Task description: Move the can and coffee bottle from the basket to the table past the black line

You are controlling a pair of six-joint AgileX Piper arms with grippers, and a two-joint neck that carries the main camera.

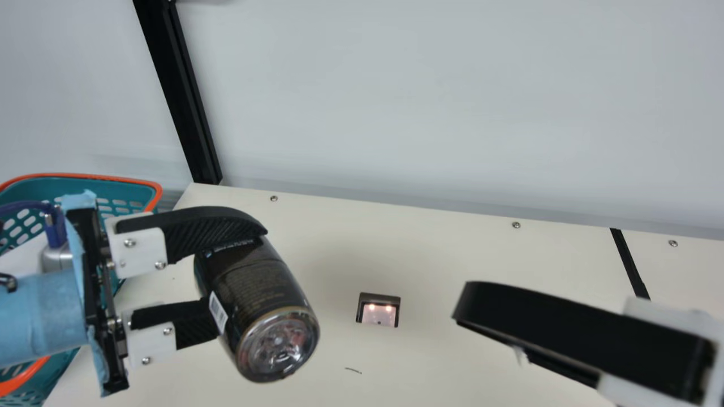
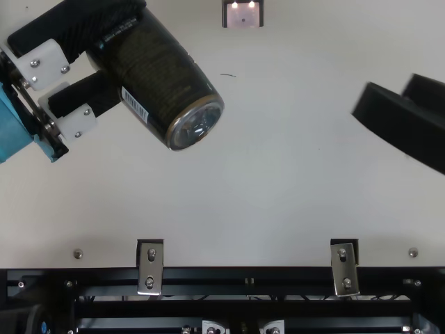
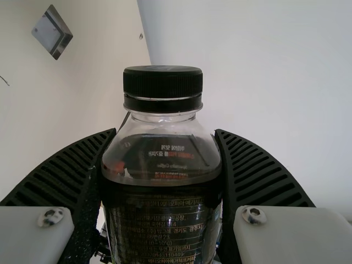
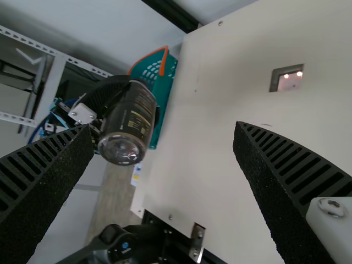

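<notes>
Basket, at the tabletop's left edge; its full contents cannot be told. Left gripper, above the tabletop's left part, with its jaws pinching the coffee bottle from opposite sides. The bottle is held above the surface, tilted, its base toward the neck camera; in the left wrist view its dark cap projects beyond the jaws. Right gripper, toward the tabletop's right part, with its jaws spread and nothing between them. Black line, running from the far edge in the right part of the tabletop, well apart from the bottle.

Handling (judged): the bottle appears to be rigid-capped, thin-walled plastic, moderately heavy if filled, smooth and somewhat slippery, yet unlikely to shatter. The present hold lies close to the shoulder, so the base end probably carries more of the weight and may swing downward. A firm, moderate pinch is advisable; excessive force could dent the wall. The exposed lower body offers the right jaws the best place should a handover be needed to pass the line; the tapering shoulder and narrow cap are poorer holds. Release calls for the base downward and flat.
</notes>
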